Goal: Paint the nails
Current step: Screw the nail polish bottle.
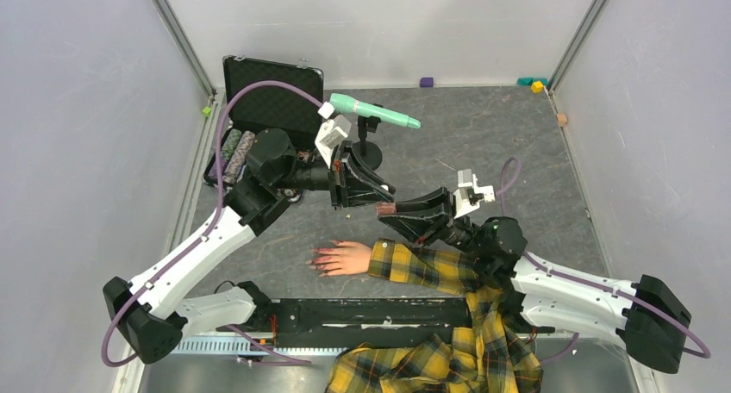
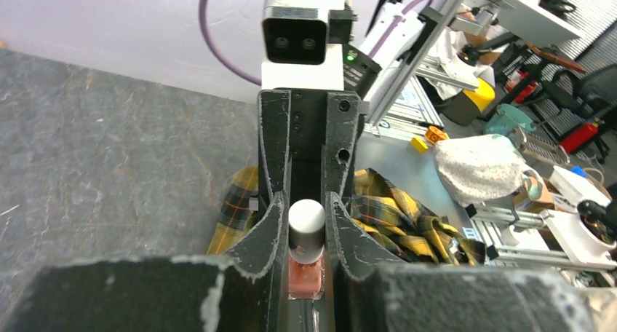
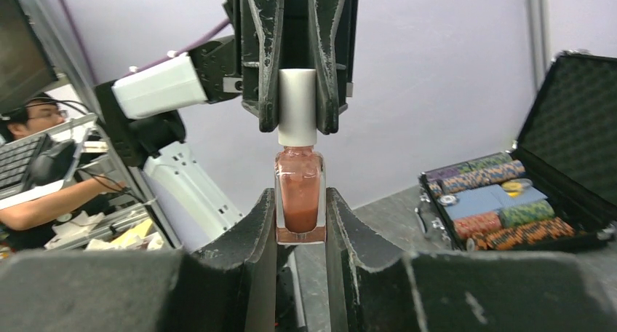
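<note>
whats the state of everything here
polish bottle, capped
white cap, on the bottle
left gripper, shut on the white cap
right gripper, shut on the polish bottle
black case, open
nails, red
mannequin hand, lying flat

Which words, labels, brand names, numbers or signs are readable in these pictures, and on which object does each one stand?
No text can be read in any view.
polish bottle: no label shows on its glass or white cap.
poker chips in the black case: patterned edges only, too small to read.
wrist camera: no brand visible.
Background clutter in the left wrist view: too blurred to read.
</note>
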`<state>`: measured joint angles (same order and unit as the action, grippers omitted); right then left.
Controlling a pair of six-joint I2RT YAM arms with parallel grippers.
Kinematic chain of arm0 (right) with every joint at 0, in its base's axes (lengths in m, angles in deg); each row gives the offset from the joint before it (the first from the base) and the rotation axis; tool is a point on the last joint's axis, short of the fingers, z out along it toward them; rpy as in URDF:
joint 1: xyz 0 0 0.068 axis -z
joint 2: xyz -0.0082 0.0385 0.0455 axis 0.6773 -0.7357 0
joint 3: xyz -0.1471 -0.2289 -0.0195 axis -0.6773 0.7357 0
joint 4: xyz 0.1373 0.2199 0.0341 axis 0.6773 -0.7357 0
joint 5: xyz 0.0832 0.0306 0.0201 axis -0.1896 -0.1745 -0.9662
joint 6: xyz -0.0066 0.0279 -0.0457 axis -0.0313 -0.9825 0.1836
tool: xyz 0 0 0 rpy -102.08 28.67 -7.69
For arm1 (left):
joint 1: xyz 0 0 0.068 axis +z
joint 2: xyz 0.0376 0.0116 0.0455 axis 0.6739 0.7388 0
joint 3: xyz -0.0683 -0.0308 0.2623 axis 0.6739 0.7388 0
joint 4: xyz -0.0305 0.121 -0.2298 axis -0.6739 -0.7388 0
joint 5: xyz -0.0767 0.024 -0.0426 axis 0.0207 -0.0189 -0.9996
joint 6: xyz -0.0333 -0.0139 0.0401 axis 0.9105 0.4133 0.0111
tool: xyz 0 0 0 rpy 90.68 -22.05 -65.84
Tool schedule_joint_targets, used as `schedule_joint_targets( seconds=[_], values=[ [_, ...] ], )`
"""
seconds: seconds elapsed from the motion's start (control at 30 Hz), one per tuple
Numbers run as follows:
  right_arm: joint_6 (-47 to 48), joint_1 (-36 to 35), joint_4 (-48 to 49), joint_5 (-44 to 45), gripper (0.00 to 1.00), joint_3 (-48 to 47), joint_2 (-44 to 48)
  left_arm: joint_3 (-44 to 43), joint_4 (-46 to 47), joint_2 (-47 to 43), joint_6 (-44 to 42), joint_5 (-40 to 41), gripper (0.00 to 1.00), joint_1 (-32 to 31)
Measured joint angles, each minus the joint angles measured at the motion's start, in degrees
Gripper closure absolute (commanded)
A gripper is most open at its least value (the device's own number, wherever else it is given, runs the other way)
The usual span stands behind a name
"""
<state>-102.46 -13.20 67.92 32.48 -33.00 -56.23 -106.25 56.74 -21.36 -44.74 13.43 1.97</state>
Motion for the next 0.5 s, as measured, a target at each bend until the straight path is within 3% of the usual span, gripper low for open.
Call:
schedule_joint_targets(
  seconds=[0.27, 0.4, 0.43, 0.47, 0.5],
  values=[
    [-1.92, 0.09, 4.90, -3.56, 1.00, 0.79, 0.68, 0.24, 2.86, -1.36, -0.57, -2.29, 0.97, -1.57],
    [-2.10, 0.33, 6.14, -4.09, 1.00, 0.85, 0.22, 1.03, 4.61, -1.70, -0.55, -2.21, 0.86, -1.75],
    [-2.10, 0.37, 6.25, -4.22, 1.00, 0.85, 0.09, 1.22, 4.76, -1.88, -0.55, -2.03, 0.82, -1.75],
    [-2.08, 0.39, 6.54, -4.33, 1.00, 0.85, -0.15, 1.46, 4.85, -2.12, -0.55, -1.70, 0.70, -1.75],
    [-2.05, 0.39, 6.69, -4.37, 1.00, 0.85, -0.28, 1.70, 4.87, -2.40, -0.55, -1.33, 0.51, -1.75]
  ],
)
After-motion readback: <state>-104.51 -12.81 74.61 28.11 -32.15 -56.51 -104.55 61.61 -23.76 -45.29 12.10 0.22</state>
